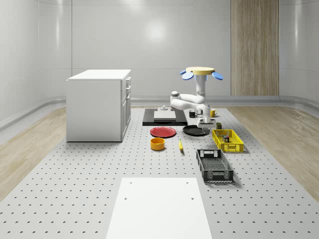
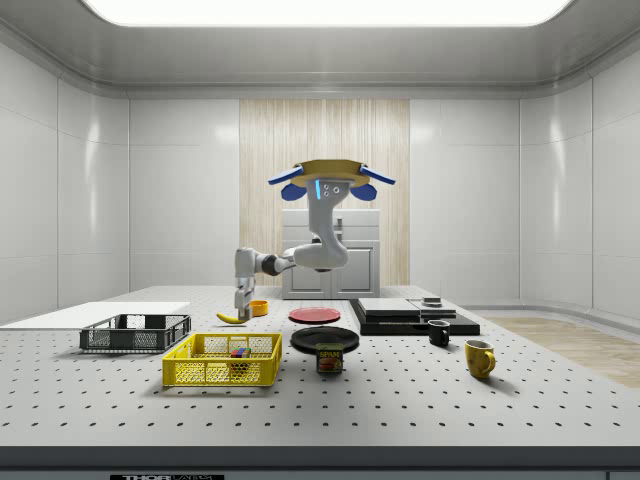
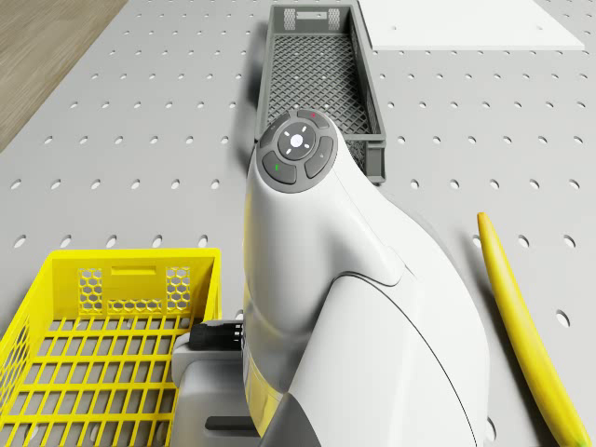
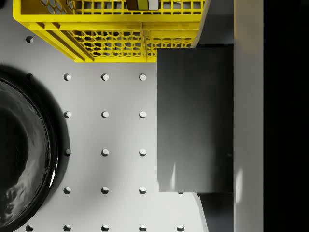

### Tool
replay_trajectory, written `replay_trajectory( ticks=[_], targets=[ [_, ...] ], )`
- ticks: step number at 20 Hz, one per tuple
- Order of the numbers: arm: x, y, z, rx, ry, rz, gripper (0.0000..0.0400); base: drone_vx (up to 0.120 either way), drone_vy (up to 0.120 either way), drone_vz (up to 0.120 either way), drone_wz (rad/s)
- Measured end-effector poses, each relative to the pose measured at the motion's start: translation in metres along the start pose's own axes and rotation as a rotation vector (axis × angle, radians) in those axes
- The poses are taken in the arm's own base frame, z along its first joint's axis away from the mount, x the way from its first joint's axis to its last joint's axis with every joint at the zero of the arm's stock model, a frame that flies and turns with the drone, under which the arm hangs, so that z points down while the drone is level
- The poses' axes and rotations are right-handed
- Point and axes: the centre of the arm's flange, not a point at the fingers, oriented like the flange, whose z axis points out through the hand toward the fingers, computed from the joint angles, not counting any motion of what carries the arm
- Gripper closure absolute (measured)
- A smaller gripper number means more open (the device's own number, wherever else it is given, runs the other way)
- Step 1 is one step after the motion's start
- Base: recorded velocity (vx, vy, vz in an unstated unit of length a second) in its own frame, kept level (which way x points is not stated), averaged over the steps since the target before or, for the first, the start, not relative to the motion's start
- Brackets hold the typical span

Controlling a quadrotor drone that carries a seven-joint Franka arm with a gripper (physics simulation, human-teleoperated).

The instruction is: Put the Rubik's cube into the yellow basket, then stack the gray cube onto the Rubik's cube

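Tool [image 2: 241,300] clamped on the gray cube [image 4: 195,118], just short of the yellow basket [image 2: 222,372].
Rubik's cube [image 2: 239,353] sits in the basket, so step one looks done; stacking remains. Drone [image 1: 201,72] hovers near the basket. Wrist view shows the held cube by the black plate [image 4: 21,159]; side view shows the Rubik's cube.
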Motion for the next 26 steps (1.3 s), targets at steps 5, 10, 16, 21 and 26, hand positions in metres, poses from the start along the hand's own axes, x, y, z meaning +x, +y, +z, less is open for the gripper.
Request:
replay_trajectory(
  ticks=[5, 10, 16, 21, 26],
  targets=[
    [0.0000, 0.0000, -0.0001, 0.000, 0.000, 0.000, 0.0150, 0.000, 0.120, 0.000, 0.000],
    [0.0000, 0.0000, -0.0001, 0.000, 0.000, 0.000, 0.0150, 0.000, 0.120, 0.000, 0.000],
    [0.0000, 0.0000, -0.0001, 0.000, 0.000, 0.000, 0.0150, -0.067, 0.120, 0.000, 0.000],
    [0.0000, 0.0000, -0.0001, 0.000, 0.000, 0.000, 0.0150, -0.064, 0.120, 0.000, 0.000],
    [0.0000, 0.0000, -0.0001, 0.000, 0.000, 0.000, 0.0150, -0.040, 0.120, 0.000, 0.000]
  ],
)
